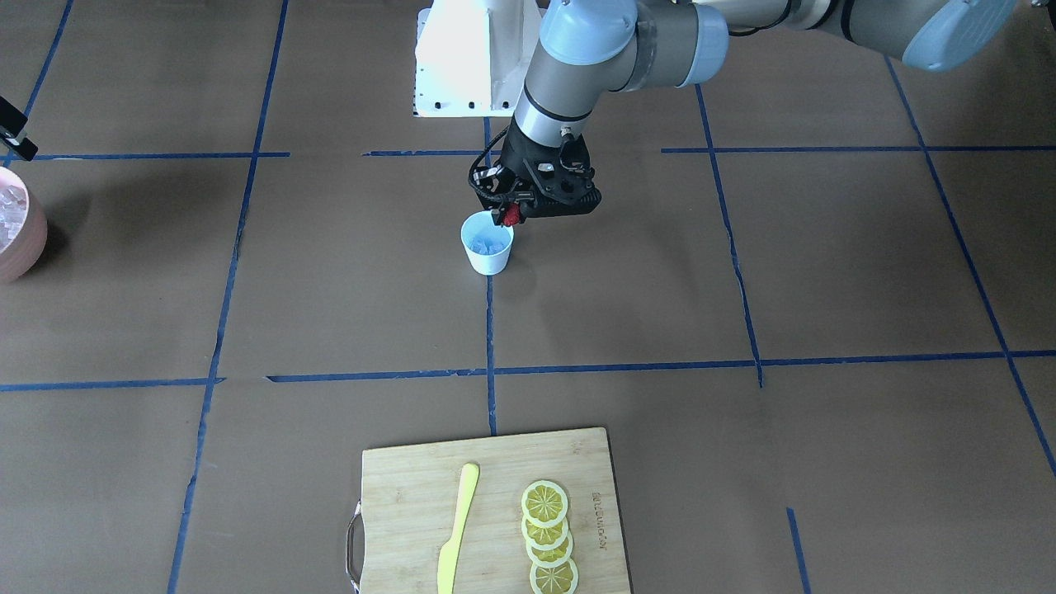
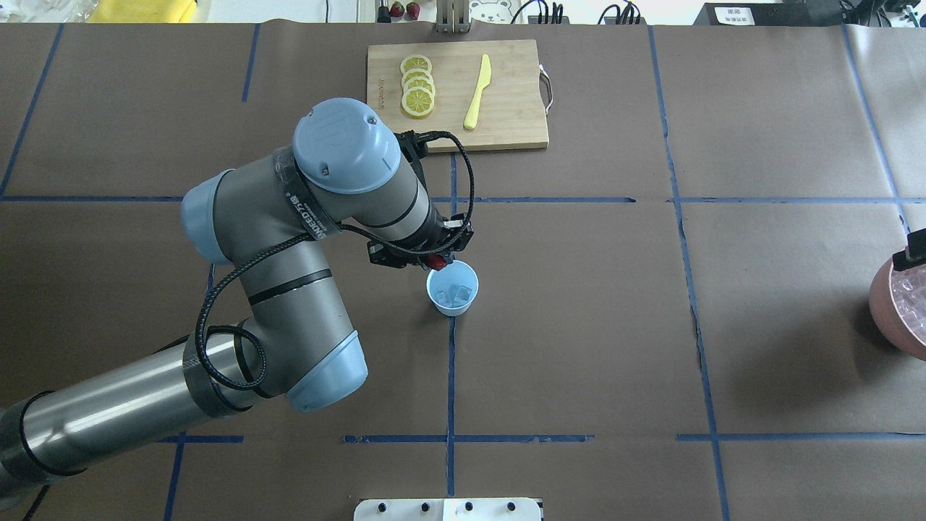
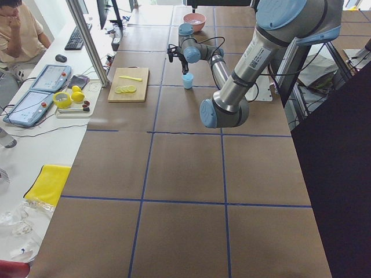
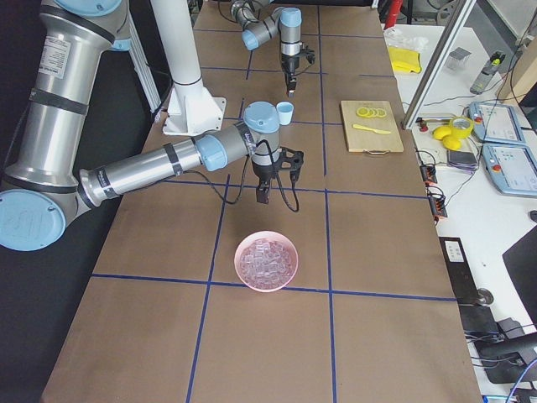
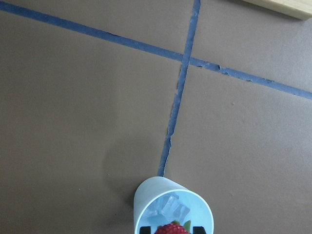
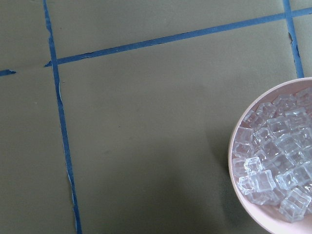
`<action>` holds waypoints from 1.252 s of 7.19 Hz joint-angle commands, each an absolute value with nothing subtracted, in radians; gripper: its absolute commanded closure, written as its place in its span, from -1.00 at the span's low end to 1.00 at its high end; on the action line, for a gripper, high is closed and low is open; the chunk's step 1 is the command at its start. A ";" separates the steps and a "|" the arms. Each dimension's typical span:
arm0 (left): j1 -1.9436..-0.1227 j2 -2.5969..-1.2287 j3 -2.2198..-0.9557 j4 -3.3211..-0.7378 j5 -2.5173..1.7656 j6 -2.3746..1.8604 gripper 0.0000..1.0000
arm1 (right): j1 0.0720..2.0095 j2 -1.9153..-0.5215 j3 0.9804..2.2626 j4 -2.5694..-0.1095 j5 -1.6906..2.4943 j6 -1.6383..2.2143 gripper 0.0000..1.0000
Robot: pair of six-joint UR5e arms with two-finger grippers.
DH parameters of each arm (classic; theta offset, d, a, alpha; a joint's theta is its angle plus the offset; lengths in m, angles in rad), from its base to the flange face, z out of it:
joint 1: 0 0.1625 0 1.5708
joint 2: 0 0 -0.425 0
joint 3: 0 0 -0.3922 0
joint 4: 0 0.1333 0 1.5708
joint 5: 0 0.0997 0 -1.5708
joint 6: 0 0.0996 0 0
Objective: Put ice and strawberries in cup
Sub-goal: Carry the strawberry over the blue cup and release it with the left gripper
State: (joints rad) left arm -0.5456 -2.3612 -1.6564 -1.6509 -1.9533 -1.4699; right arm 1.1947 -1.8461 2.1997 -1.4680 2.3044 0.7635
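The white cup (image 2: pixel 452 307) with a pale blue inside stands on the table's middle tape line; it also shows in the front view (image 1: pixel 487 257). Clear ice cubes (image 2: pixel 457 293) lie in it, also seen in the left wrist view (image 5: pixel 170 208). My left gripper (image 2: pixel 434 260) is shut on a dark-red strawberry (image 1: pixel 511 216) and holds it just above the cup's rim, on the side toward the cutting board. In the left wrist view the strawberry (image 5: pixel 170 229) sits over the cup's mouth. My right gripper (image 4: pixel 262 195) hangs just above the ice bowl's edge; its jaws are wide open.
A pinkish-brown bowl (image 4: pixel 243 273) full of ice cubes (image 6: pixel 273 175) stands far to my right. A bamboo cutting board (image 2: pixel 506 108) with lemon slices (image 2: pixel 417 85) and a yellow knife (image 2: pixel 477 92) lies beyond the cup. The robot's base plate (image 1: pixel 462 58) is behind the cup.
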 commanded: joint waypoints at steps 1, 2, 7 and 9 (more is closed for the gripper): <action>-0.531 -2.365 -1.652 -1.652 -1.940 -1.471 0.72 | 1.195 -1.848 2.198 -1.468 2.306 0.764 -1.00; -0.529 -2.367 -1.652 -1.652 -1.940 -1.471 0.43 | 1.195 -1.855 2.198 -1.468 2.306 0.764 -1.00; -0.509 -2.361 -1.660 -1.651 -1.913 -1.470 -0.32 | 1.195 -1.856 2.197 -1.467 2.306 0.762 -1.00; -0.555 -2.250 -1.798 -1.588 -1.930 -1.432 -0.33 | 1.245 -1.858 2.183 -1.476 2.366 0.712 -1.00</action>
State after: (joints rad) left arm -0.5242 -2.3294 -1.7020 -1.6287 -1.9169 -1.4589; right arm 1.2159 -1.8565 2.1930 -1.4709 2.3252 0.7494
